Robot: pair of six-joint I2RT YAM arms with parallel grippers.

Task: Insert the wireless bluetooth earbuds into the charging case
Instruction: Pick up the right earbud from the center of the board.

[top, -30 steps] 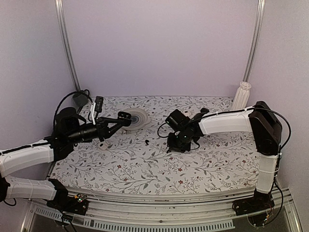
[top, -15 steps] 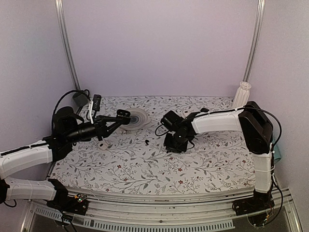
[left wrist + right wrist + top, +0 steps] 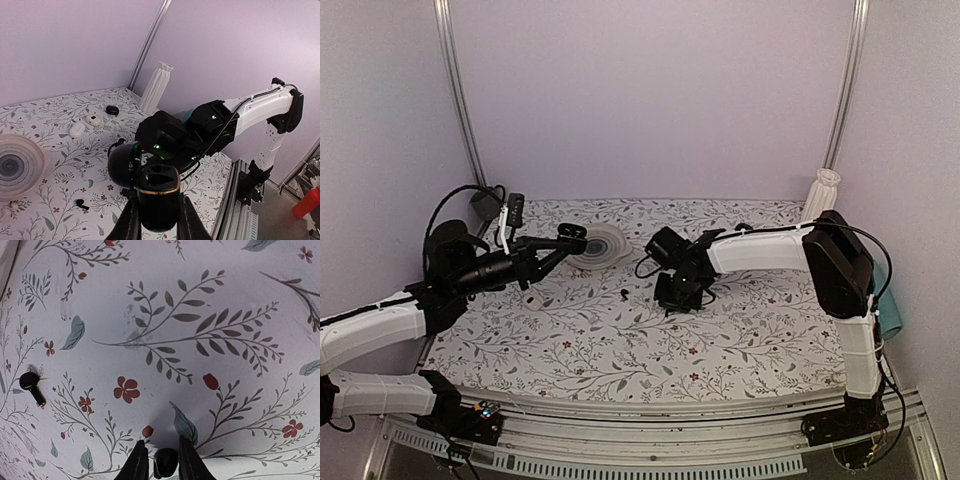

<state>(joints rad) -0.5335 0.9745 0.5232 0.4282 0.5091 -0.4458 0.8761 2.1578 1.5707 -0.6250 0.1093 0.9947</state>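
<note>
My left gripper (image 3: 570, 240) is shut on the charging case (image 3: 158, 197), a glossy black case with a gold rim. It holds the case above the table with the lid (image 3: 123, 163) swung open to the left and the two sockets showing. My right gripper (image 3: 675, 293) hovers low over the table, and in the right wrist view its fingers (image 3: 140, 460) flank a tiny black earbud (image 3: 166, 462). The second earbud (image 3: 624, 293) lies on the table between the grippers; it also shows in the right wrist view (image 3: 31, 385) and the left wrist view (image 3: 80, 203).
A white ribbed dish (image 3: 602, 245) sits at the back left. Two small white oval cases (image 3: 92, 119) (image 3: 76, 130) and a small black lump (image 3: 112, 110) lie near the back right. A white fluted post (image 3: 820, 197) stands in the back right corner.
My right arm has shifted slightly left over the table, closer to the loose earbud. My left gripper with the open case has barely moved.
</note>
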